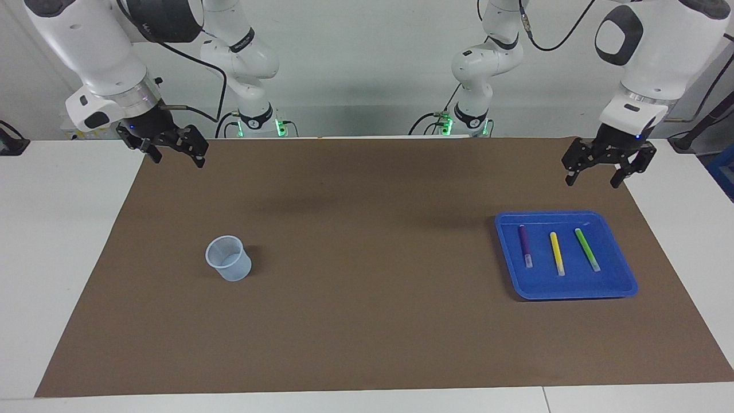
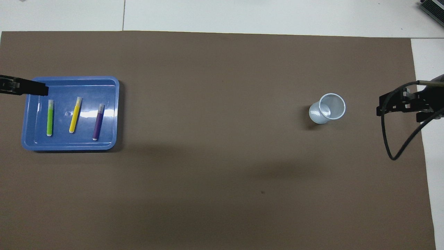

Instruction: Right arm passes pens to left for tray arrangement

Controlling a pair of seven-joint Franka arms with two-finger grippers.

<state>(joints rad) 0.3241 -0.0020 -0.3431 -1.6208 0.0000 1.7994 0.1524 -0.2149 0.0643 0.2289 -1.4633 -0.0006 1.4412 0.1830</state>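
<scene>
Brown matting (image 1: 367, 321) covers the white table (image 1: 51, 258) across most of the facing view, bare along its lower edge. Working upward from that edge, the first item is a translucent bluish cup (image 1: 228, 258) standing upright at lower left of centre, nothing in it that can be made out. At roughly the same height on the right of the frame sits the blue tray (image 1: 622, 287), flat on the matting, with rounded corners and a raised rim. Three pens lie inside it, side by side, apart from one another and roughly parallel, each with its whitish end toward the lower edge of the frame: the purple pen (image 1: 525, 245), the yellow pen (image 1: 557, 253) in the middle, and the green pen (image 1: 586, 249) slightly slanted. In the overhead view the same tray (image 2: 114, 111) appears at left, with the green pen (image 2: 50, 117), yellow pen (image 2: 75, 114) and purple pen (image 2: 98, 121) in a row. Higher in the facing frame, at upper right, the left gripper (image 1: 594, 178) hangs in the air over the matting's edge just above the tray, fingers spread, carrying nothing. At upper left the right gripper (image 1: 178, 158) hangs over the matting's corner, well apart from the cup, fingers likewise spread and empty.
</scene>
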